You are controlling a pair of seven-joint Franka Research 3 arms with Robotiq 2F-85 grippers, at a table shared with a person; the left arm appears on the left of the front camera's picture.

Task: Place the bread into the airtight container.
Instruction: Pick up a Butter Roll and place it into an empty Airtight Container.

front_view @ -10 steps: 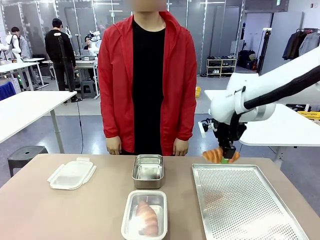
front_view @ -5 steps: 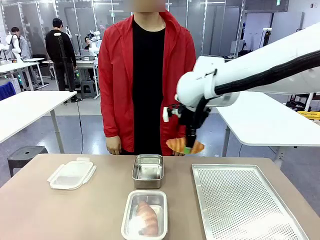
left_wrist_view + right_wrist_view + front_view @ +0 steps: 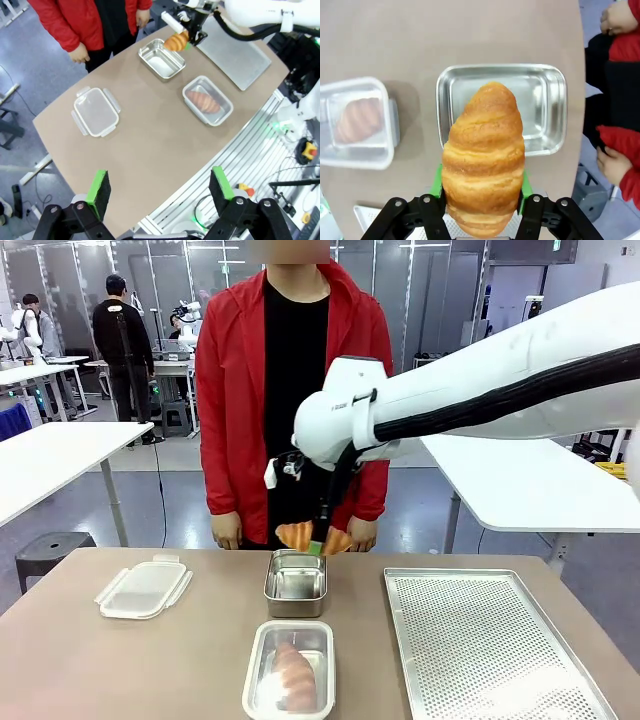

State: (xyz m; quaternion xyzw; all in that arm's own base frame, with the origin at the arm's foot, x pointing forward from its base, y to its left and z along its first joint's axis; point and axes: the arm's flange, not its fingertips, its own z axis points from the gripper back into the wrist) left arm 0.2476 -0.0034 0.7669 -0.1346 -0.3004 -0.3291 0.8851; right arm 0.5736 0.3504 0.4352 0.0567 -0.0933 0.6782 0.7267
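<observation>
While clamped on the croissant (image 3: 296, 534), the right gripper (image 3: 320, 542) hangs seemingly over the 12 o'clock rim of the steel container (image 3: 271, 590). Left gripper (image 3: 160, 185) gapes.

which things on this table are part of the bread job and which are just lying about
In the job: croissant, held by the right gripper; empty steel container below it; probably the clear lid.
Lying about: perforated tray; near container holding a second croissant.

Croissant (image 3: 483, 135) hides right gripper (image 3: 481, 186) pads (green edges peek), seemingly clamped.
</observation>
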